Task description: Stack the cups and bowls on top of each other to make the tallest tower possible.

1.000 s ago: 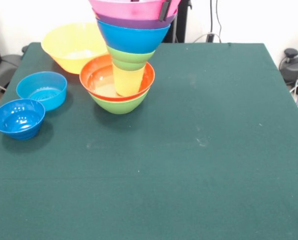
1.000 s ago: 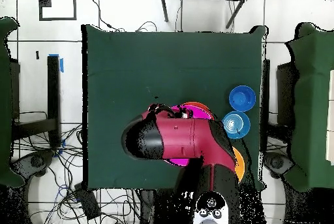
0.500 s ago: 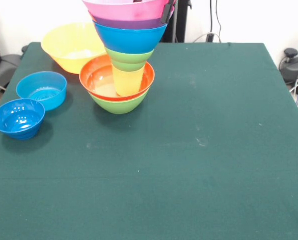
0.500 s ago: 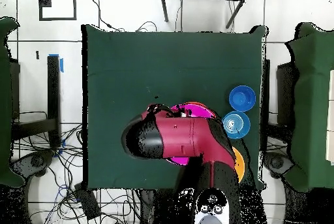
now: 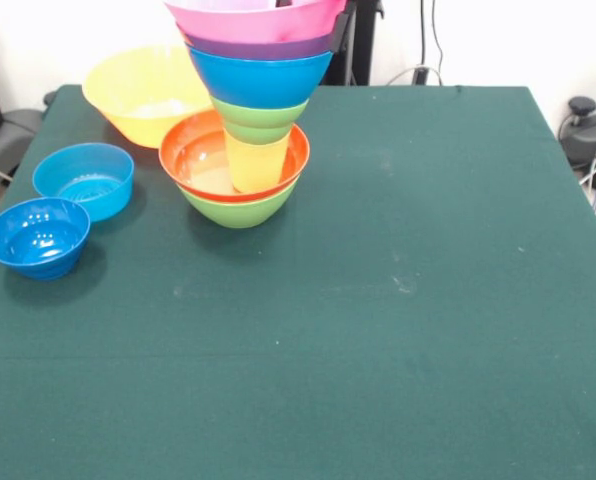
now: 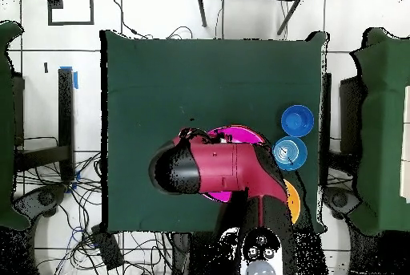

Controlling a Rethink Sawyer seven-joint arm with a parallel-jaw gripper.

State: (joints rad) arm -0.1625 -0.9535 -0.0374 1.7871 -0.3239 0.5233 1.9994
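Observation:
The tower stands at the back left of the table in the front view. From the bottom it is a medium green bowl, a red-orange bowl, the yellow cup, a small green bowl, a blue bowl, a purple bowl and a pink bowl. My gripper is open at the pink bowl's right rim, with one black finger on the outside. In the overhead view my arm covers most of the tower, and only part of the pink bowl shows.
A large yellow-orange bowl sits behind and left of the tower. A light-blue bowl and a darker blue bowl stand near the table's left edge. The green cloth stretches to the right and front.
The pink, purple and blue bowls at the top have shifted slightly left, lining up more squarely over the cup. The lower pieces have not moved.

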